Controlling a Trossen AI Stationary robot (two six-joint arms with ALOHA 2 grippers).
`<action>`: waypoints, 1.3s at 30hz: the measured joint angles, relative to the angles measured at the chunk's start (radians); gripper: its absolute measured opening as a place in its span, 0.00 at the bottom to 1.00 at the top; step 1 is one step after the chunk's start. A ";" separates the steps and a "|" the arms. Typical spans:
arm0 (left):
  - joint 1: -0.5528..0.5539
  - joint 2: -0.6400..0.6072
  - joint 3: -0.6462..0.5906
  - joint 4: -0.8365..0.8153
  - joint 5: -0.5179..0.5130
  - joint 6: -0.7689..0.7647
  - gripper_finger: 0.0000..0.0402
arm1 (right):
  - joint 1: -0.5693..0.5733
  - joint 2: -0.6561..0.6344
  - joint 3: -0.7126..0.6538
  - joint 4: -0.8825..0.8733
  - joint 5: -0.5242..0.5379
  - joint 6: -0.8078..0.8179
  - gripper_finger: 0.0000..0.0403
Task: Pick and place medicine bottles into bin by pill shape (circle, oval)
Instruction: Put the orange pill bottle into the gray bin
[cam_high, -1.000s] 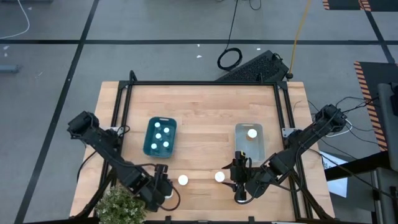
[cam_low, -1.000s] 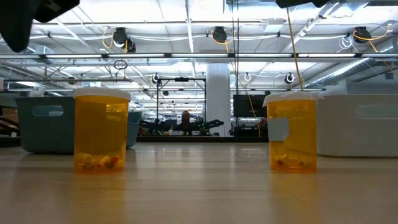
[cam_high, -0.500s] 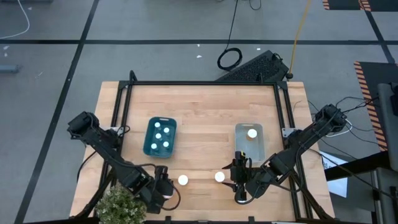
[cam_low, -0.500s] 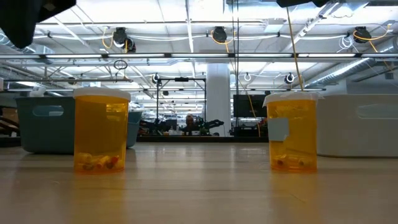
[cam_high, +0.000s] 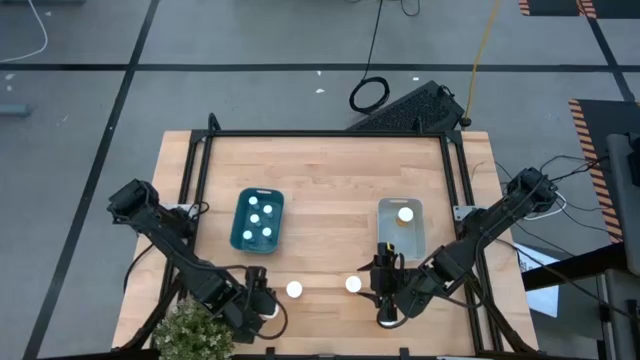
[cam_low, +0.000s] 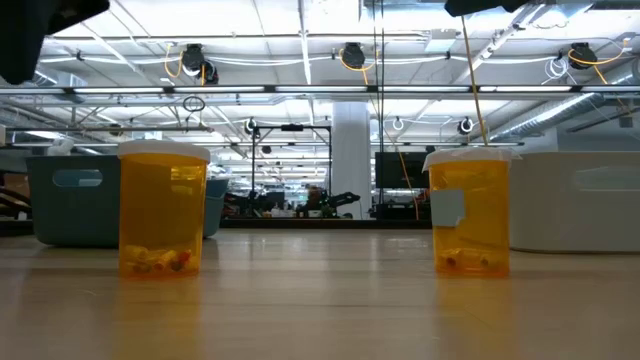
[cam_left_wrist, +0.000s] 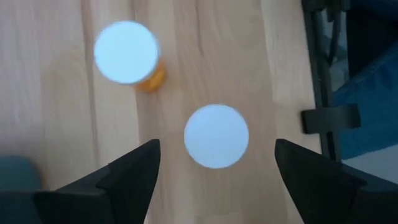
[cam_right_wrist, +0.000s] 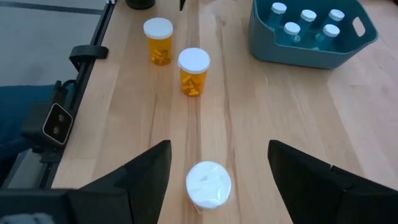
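We find the left gripper (cam_high: 266, 308) at the table's (cam_high: 330, 180) near edge, about seven o'clock from the table's centre, hovering over a white-capped bottle (cam_left_wrist: 216, 135); its fingers (cam_left_wrist: 134, 177) stand apart on either side of that cap and do not touch it. At nine o'clock from centre sits the blue bin (cam_high: 257, 221), holding five white-capped bottles. Two amber bottles stand upright on the bare wood near the front edge: one (cam_high: 294, 290) just beside the left gripper, the other (cam_high: 353, 284) at roughly six o'clock from centre. In the low view these two (cam_low: 160, 210) (cam_low: 470, 210) show a few pills at the bottom; we cannot tell the pill shape. The right gripper (cam_high: 387, 316) hangs at five o'clock, jaws part open over the second of those two amber bottles, clear of it. At three o'clock lies the clear bin (cam_high: 401, 228) with one capped bottle inside.
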 joint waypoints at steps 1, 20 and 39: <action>-0.001 0.005 0.006 -0.002 -0.006 0.000 0.80 | -0.001 0.000 0.000 0.000 0.000 -0.001 0.65; -0.019 0.196 0.118 -0.123 -0.053 -0.054 0.80 | 0.007 0.000 0.000 0.002 -0.003 0.021 0.65; -0.043 0.227 0.100 -0.107 -0.182 -0.284 0.80 | 0.007 0.000 0.000 0.001 -0.003 0.022 0.65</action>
